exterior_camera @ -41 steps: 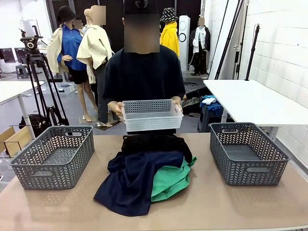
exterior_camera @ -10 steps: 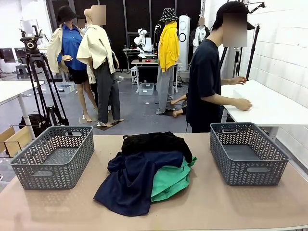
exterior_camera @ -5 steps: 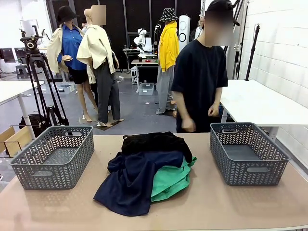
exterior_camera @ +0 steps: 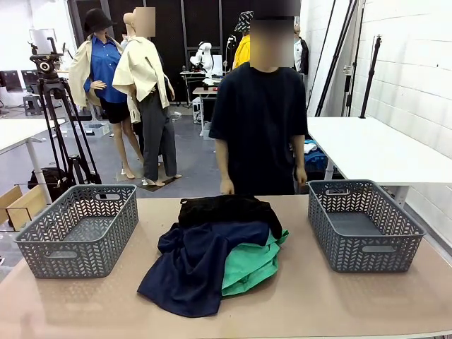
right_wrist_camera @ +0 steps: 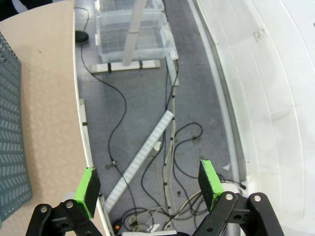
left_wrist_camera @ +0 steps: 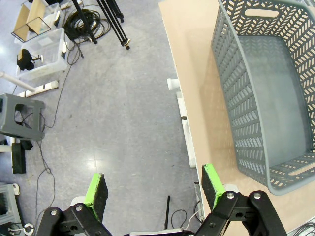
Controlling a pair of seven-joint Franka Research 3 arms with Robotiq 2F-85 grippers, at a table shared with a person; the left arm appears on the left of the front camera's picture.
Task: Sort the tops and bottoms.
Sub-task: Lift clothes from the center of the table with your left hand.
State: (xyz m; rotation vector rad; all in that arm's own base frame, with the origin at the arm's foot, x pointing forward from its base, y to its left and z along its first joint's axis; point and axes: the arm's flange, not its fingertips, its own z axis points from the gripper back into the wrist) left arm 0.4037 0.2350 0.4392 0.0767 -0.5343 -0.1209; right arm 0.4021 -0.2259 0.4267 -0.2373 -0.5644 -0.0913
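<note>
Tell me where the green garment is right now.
In the front view the green garment lies in the middle of the table, sticking out rightward from under the navy garment, nearer the right basket.

1. The person (exterior_camera: 259,120) now stands centred behind the clothes pile (exterior_camera: 212,247), no longer turned toward the side table (exterior_camera: 367,145).
2. The person's hands (exterior_camera: 227,186), which earlier held a white basket, hang empty.
</note>
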